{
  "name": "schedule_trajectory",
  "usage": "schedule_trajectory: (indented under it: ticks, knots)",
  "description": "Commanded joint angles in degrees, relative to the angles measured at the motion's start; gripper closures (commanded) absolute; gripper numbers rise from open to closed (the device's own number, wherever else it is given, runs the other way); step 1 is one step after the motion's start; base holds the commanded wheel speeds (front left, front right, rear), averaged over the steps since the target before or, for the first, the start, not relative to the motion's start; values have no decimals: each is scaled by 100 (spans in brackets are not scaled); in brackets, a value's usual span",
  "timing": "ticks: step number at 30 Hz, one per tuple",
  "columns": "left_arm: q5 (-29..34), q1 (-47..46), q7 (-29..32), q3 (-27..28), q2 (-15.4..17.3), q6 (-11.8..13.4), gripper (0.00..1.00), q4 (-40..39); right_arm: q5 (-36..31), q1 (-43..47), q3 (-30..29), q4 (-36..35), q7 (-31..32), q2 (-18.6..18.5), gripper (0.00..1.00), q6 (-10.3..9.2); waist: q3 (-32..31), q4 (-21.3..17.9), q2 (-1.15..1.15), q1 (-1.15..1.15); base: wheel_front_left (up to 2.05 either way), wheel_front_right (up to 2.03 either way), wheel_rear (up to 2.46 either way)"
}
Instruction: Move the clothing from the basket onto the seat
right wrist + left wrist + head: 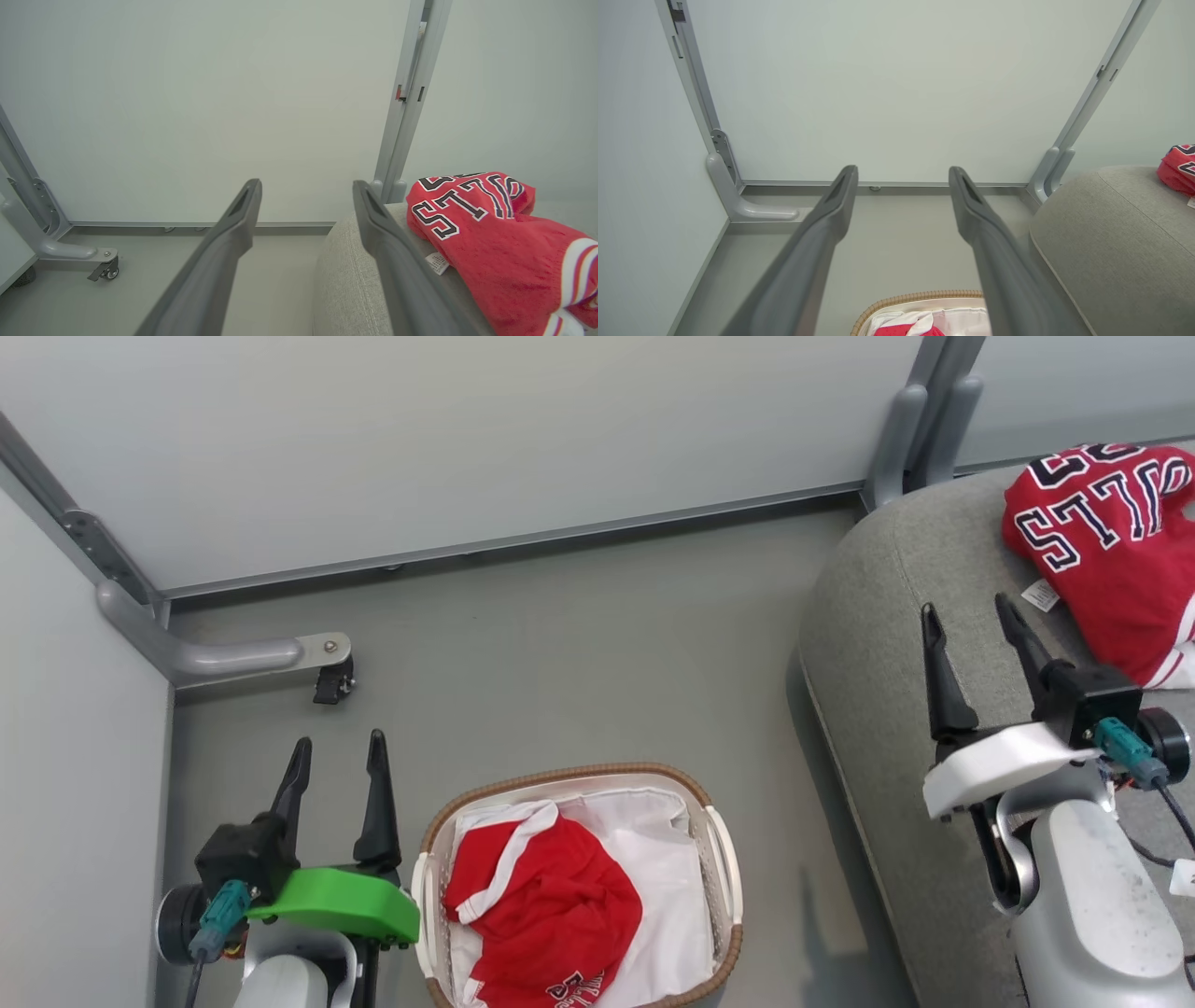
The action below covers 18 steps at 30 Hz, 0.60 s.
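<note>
At the lower left of my head view the left gripper [340,739] hangs over the grey floor [579,644]; its two dark fingers are spread apart with nothing between them. Just to its right, at bottom centre, the basket [579,773] stands on the floor with its brown woven rim facing up. Inside it I see a crumpled red garment [546,896] with white trim lying on the white cloth liner [672,859]. It fills the basket's left half, and some black-and-white lettering shows at the frame's bottom edge. Further right, the grey seat [868,616] runs up the right side, apart from the basket. A second piece, a red jersey [1111,541] with black-and-white letters, lies on the seat in the upper right corner, a small white tag [1041,595] at its edge. The right gripper [966,605] hovers over the seat just left of that jersey, fingers apart, gripping nothing
</note>
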Motion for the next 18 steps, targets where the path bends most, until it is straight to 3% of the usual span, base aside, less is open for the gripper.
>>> schedule_trajectory:
  ticks: [1,18]
  knots:
    - [-22,143,3,79,5,31,0,-8,32,164,2,-48,-1,16,0,-8,-191,196,0,0,0,0,0]
    - [-35,628,3,206,5,-35,0,123,528,1132,157,-166,-1,162,0,-8,-424,346,0,0,0,0,0]
